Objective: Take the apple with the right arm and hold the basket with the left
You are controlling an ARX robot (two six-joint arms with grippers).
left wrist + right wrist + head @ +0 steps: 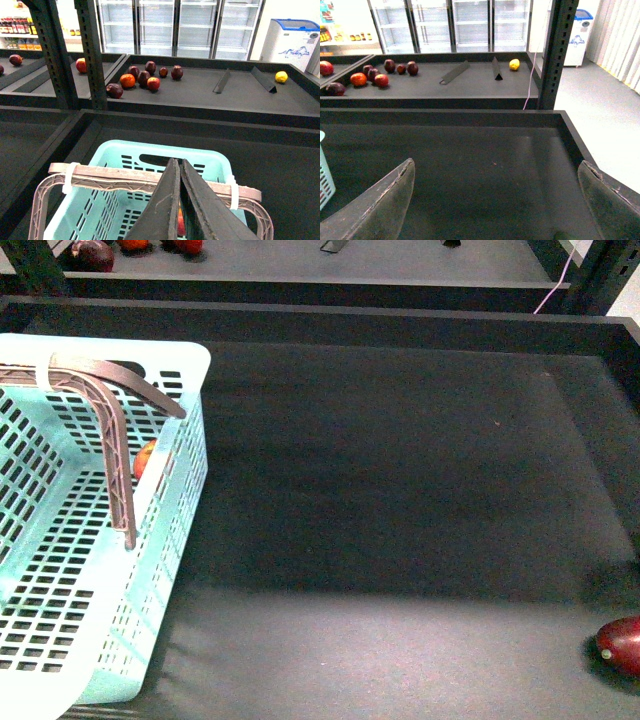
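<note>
Jaws of the left gripper (179, 200) are pressed together over the stiff, light aqua slotted plastic basket (185, 365) at frame left, with the smooth, firm red apple (145, 458) inside it; the right gripper (495, 200) is spread.

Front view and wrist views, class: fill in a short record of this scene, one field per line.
basket: aqua basket at the table's left edge, brown handles up
apple: apple inside the basket, mostly hidden by its wall
maroon fruit: maroon fruit at the table's right edge
left pincer: left pincer shut, above the basket
right pincer: right pincer open, empty
</note>
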